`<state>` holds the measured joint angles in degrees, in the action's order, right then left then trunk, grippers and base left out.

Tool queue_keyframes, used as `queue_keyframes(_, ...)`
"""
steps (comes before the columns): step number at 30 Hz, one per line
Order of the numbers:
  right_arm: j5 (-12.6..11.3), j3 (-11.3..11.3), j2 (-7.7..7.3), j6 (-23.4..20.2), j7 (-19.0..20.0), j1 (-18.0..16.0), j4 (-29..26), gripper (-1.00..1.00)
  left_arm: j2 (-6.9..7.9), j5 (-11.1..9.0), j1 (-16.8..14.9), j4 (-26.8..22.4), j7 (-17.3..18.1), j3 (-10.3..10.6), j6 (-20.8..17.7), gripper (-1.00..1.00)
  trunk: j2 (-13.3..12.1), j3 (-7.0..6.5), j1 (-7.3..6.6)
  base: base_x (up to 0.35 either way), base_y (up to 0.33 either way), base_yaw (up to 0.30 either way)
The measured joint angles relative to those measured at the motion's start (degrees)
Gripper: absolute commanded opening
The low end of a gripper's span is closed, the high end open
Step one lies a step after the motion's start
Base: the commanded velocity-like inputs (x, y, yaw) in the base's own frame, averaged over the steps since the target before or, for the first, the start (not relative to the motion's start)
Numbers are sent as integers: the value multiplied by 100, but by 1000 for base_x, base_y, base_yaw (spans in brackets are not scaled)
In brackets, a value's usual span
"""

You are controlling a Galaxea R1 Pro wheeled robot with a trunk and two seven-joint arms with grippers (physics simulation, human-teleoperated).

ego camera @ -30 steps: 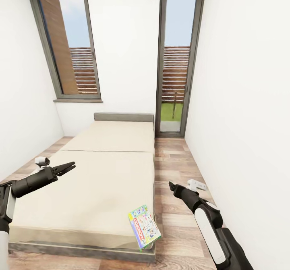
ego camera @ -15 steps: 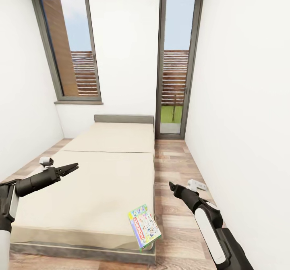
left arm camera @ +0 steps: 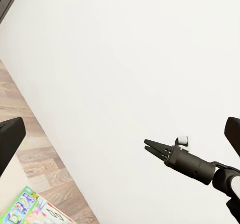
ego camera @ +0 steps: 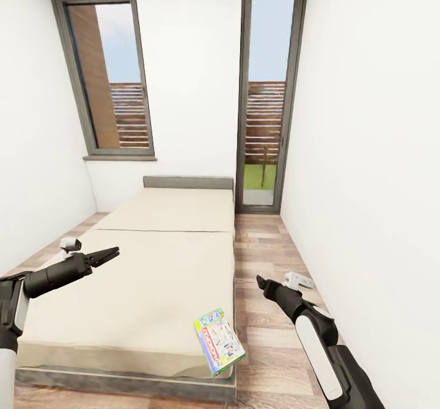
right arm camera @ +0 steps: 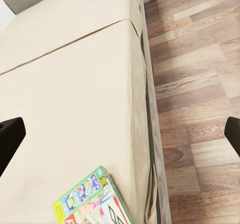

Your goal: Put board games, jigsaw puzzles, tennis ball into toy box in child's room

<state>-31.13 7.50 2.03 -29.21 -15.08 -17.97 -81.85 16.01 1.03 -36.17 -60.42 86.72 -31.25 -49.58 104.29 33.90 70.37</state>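
So the robot's parked at the foot of the low wide bed with the beige mattress and grey headboard [ego camera: 153, 262], looking up the length of it toward the two tall windows. One toy is in sight: a thin flat board game box with a green-edged pale cartoon lid [ego camera: 219, 341], sitting right at the bed's near right corner, one corner of it poking out past the mattress edge over the wooden plank floor [ego camera: 263, 244]. The right wrist view shows the same box [right arm camera: 92, 199] lying flat near that edge.

The dark left gripper [ego camera: 107, 253] hangs over the left side of the mattress, well away from the game — its slim fingers look spread apart with nothing between them. The dark right gripper [ego camera: 261, 282] is out over the floor just beside the bed's right edge; from the left wrist view [left arm camera: 150, 145] its fingers also look open and empty.

Progress-wise, I'd say this is still early or mid job — this game hasn't been picked up yet, and I only see one on the mattress here. Can't judge the desk side at all from here. Next up is probably reaching the right arm down to that corner box.
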Motion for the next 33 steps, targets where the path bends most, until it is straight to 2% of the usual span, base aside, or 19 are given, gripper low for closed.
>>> queue_keyframes(8,0,0,0,2,0,-1,-2,100,-1,0,0,-1,0,0,0,100,321,68,176,0,0,0)
queue_keyframes(20,0,0,4,6,0,0,1,100,-1,0,0,1,0,0,0,100,322,-43,176,0,0,0)
queue_keyframes(33,0,-7,0,6,-1,0,2,100,3,0,0,0,8,-7,3,100,322,-63,177,0,0,0)
